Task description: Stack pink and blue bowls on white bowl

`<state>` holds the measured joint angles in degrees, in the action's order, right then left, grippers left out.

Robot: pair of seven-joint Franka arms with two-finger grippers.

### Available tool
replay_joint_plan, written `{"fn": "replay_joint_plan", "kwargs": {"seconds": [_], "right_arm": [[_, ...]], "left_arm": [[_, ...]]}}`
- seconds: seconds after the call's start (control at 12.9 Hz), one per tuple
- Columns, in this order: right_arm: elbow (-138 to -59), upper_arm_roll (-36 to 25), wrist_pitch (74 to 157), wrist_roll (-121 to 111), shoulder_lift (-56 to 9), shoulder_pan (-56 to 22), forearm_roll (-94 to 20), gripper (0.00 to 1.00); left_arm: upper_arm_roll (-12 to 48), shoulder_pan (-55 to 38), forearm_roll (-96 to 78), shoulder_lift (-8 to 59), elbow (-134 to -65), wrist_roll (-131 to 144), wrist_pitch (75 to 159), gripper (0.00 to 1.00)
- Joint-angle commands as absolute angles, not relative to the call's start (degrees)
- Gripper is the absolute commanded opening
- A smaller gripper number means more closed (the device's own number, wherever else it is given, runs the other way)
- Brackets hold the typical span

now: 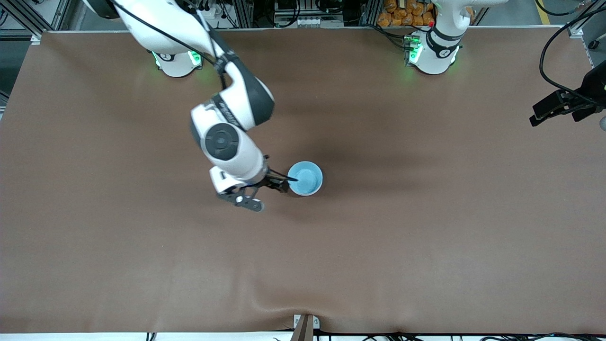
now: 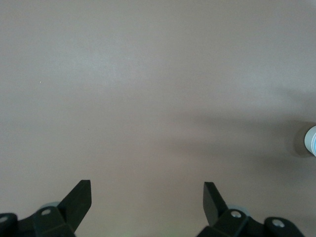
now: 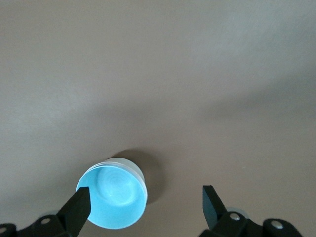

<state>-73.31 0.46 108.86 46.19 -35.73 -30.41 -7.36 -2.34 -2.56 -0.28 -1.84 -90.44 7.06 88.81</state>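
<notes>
The light blue bowl stands upright near the middle of the table. In the right wrist view the blue bowl sits inside another bowl, whose pale whitish rim shows just under it. I see no pink bowl; it is hidden or out of view. My right gripper is open and empty, well above the table beside the stack. In its wrist view the right gripper has one fingertip over the blue bowl's rim. My left gripper waits open and empty, high over the left arm's end of the table.
The brown table cover is bare around the stack. The left wrist view shows the left gripper over bare table, with the stack's edge at the frame's border. A metal bracket sits at the table edge nearest the front camera.
</notes>
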Motion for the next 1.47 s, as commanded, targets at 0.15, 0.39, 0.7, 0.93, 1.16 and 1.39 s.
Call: {"fn": "replay_joint_plan", "kwargs": {"seconds": [0.15,0.39,0.7,0.93,1.16,1.39], "right_arm": [[-68.64,8.23,100.12,35.1,-31.92,-16.83,-5.54,1.0],[-68.47,12.75,93.7,32.34,-28.75,-8.71,-4.92,1.0],[-68.38,13.01,90.19,31.82,-23.92,-4.04,1.72,1.0],[-68.55,13.36,84.4,28.41,-18.04,-1.94,6.94,1.0],[-74.5,13.27,82.18,27.69,-10.75,-1.59,8.17,1.0],[-82.86,13.1,84.11,21.49,-4.5,1.4,7.82,1.0]], "left_arm": [[-1.93,-1.93,-0.44,-1.58,-90.35,6.06,89.03,1.0],[-1.93,-1.93,-0.44,-1.49,-90.35,6.06,89.21,1.0],[-1.93,-1.93,-0.53,-1.41,-90.26,6.06,89.3,1.0],[-2.02,-1.84,-0.53,-1.49,-90.0,5.98,89.3,1.0],[-2.28,-1.76,-0.53,-1.49,-89.91,5.98,89.21,1.0],[-2.46,-1.76,-0.09,-1.49,-89.56,5.19,89.21,1.0]]}}
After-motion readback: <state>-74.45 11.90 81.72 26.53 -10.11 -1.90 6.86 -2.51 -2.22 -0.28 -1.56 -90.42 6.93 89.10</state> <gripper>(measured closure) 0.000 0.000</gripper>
